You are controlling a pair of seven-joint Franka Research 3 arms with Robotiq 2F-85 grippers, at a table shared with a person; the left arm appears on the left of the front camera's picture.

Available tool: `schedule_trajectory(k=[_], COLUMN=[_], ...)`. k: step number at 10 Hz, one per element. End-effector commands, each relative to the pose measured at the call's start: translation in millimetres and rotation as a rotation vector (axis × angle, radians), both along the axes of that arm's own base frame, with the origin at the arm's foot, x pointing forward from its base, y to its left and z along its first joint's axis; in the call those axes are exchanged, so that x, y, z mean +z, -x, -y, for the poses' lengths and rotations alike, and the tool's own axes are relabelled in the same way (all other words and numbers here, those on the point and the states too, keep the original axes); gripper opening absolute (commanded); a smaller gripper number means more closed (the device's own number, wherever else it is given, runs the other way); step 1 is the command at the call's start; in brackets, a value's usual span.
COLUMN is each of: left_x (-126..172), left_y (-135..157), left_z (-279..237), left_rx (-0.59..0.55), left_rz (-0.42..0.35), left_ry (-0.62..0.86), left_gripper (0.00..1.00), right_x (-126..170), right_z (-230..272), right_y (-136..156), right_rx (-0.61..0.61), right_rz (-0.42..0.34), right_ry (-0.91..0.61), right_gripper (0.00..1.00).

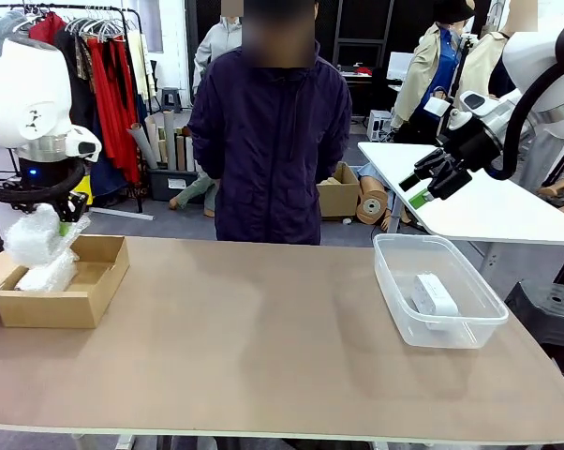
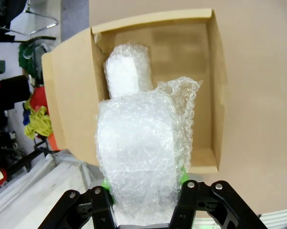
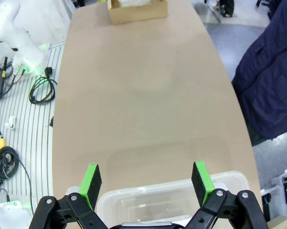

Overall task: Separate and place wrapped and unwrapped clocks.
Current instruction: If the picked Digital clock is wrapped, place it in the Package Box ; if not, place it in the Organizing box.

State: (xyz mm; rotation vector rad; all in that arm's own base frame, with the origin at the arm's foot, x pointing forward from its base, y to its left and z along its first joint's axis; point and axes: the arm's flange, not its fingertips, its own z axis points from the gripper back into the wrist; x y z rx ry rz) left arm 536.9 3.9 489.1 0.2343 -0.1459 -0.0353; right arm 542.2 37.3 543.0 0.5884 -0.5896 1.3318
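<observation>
**A:** Table first: the long tan tabletop (image 1: pixel 263 319) carries a shallow brown cardboard box (image 1: pixel 99 286) at the robot's left end and a clear plastic tub (image 1: pixel 394 281) at the right end, well apart. Any risk at that scale?

**B:** Little. A person in a dark jacket (image 1: pixel 268 131) stands at the far side with no hands over the table.

**A:** And the box?

**B:** One crinkly bubble-wrapped oblong bundle (image 2: pixel 127 69) already lies inside, along one wall. The left gripper (image 2: pixel 146 183) is clamped on the second bubble-wrapped bundle (image 2: pixel 143 143), hanging over the box's near edge. Released from there, I judge it could land on the rim or on the lying bundle and roll out.

**A:** Grip itself?

**B:** The green pads pinch only the bundle's upper end through soft wrap, with a loose flap sticking out. That wrap could slip or snag on a finger at release.

**A:** Right side?

**B:** The right gripper (image 3: pixel 146 179) hangs above the tub with its jaws spread wide and nothing between them. The bare smooth white block clock (image 1: pixel 434 293) lies in the tub; it seems safe.
</observation>
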Motion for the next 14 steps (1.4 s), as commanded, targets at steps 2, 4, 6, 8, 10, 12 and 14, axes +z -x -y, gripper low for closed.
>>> schedule_trajectory(k=[2, 4, 6, 8, 10, 12, 14], left_x=[-15.2, -40.9, -59.6, -80.2, -90.9, -98.2, -103.5], left_y=[-18.6, -40.0, -53.2, -63.4, -69.1, -71.3, -73.5], left_z=[-11.4, -6.1, 3.2, 3.9, 6.3, 8.5, 10.9], left_rx=[-0.058, -0.087, -0.106, -0.102, -0.1, -0.084, -0.071], left_rz=[0.034, 0.01, 0.006, -0.034, -0.046, -0.061, -0.083], left_ry=[0.024, 0.078, 0.108, 0.125, 0.145, 0.147, 0.145], left_gripper=[0.0, 0.0, 0.0, 0.0, 0.0, 0.0, 0.16], right_x=[3.1, 3.1, 3.1, 3.1, 3.1, 3.1, 3.1], right_z=[-1.6, -1.6, -1.6, -1.6, -1.6, -1.6, -1.6], right_y=[0.3, 0.3, 0.3, 0.3, 0.3, 0.3, 0.3], right_rx=[-0.012, -0.012, -0.012, -0.012, -0.012, -0.012, -0.012], right_rz=[-0.004, -0.004, -0.004, -0.004, -0.004, -0.004, -0.004], right_ry=[-0.001, -0.001, -0.001, -0.001, -0.001, -0.001, -0.001], right_gripper=[1.0, 1.0, 1.0, 1.0, 1.0, 1.0, 1.0])
